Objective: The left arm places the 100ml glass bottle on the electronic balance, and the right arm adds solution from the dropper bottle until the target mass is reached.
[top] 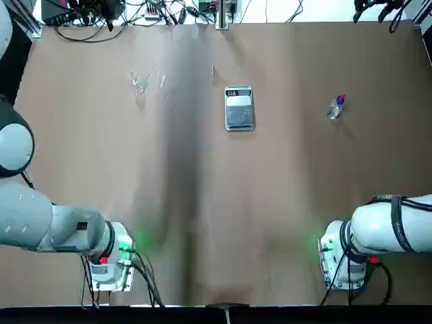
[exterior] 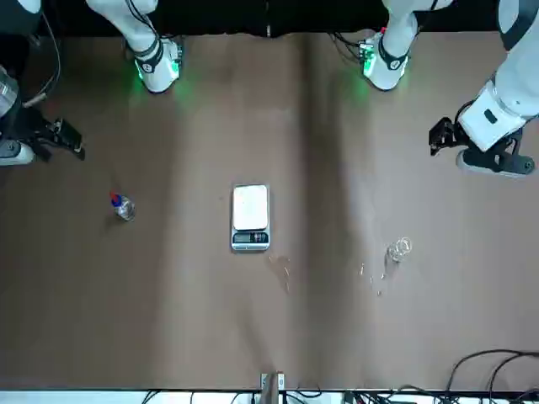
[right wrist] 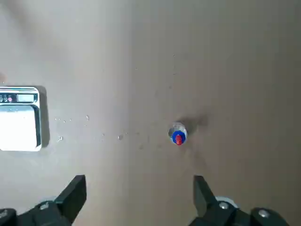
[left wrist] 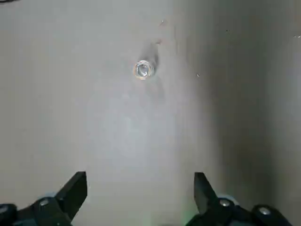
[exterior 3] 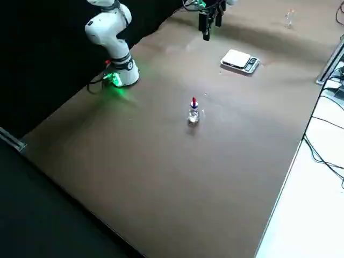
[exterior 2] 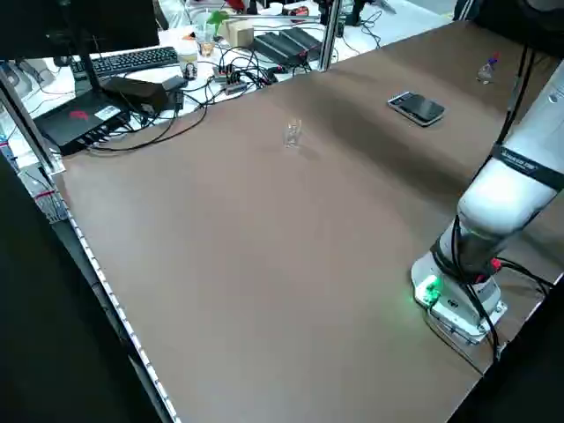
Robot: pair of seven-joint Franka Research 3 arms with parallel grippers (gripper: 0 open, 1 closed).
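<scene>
The left claw (left wrist: 141,186), wide open and empty, hangs above the desk (exterior: 210,320), with the upright glass bottle (left wrist: 143,70) out ahead (the right claw (right wrist: 139,187), also spread and empty, hovers to the right of the electronic balance (exterior: 251,217)).

shiny metal balance plate (exterior: 250,207), clear glass bottle (exterior: 399,249), smooth brown tabletop (exterior: 210,328), blue plastic cap (right wrist: 178,136)
</scene>
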